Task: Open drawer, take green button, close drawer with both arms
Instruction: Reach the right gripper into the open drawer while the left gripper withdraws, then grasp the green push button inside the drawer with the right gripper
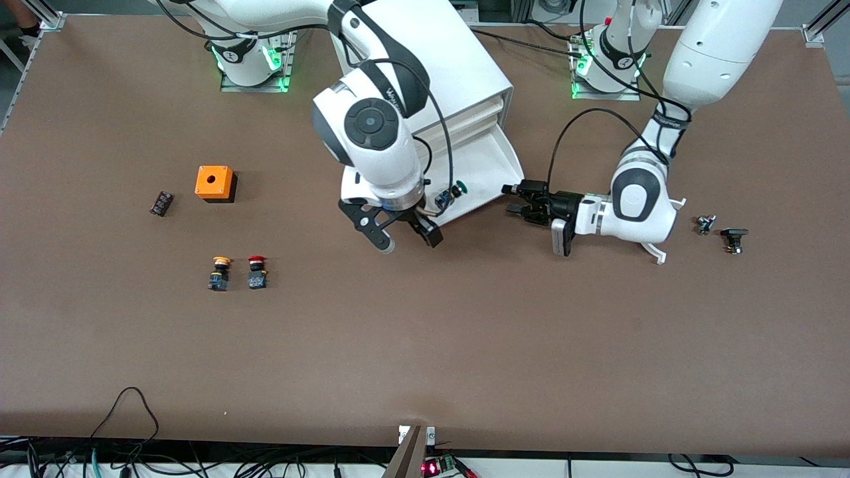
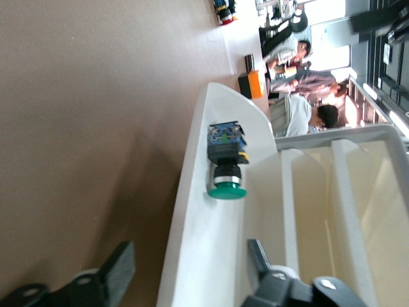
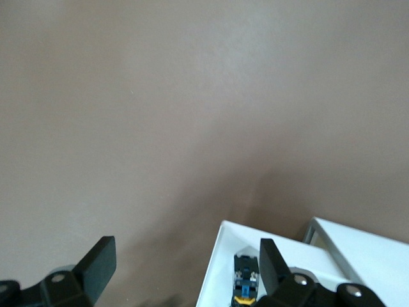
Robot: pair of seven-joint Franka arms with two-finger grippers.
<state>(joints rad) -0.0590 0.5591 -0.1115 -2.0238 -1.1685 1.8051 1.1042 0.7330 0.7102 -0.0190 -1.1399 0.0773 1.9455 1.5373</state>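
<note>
The drawer (image 1: 488,159) is pulled out of the white cabinet (image 1: 458,60). The green-capped button (image 1: 453,192) lies on its side in the drawer, near its front wall. My right gripper (image 1: 406,239) is open and empty over the drawer's front corner. In the right wrist view (image 3: 185,261) the drawer's corner (image 3: 214,275) and the button's body (image 3: 246,284) show by one finger. My left gripper (image 1: 510,199) is open at the drawer's end toward the left arm. In its wrist view (image 2: 188,262) its fingers straddle the drawer's wall (image 2: 198,192), with the button (image 2: 225,160) ahead.
An orange box (image 1: 215,183), a small black part (image 1: 161,203), a yellow-capped button (image 1: 220,272) and a red-capped button (image 1: 257,272) lie toward the right arm's end. Two small parts (image 1: 705,224) (image 1: 734,239) lie toward the left arm's end.
</note>
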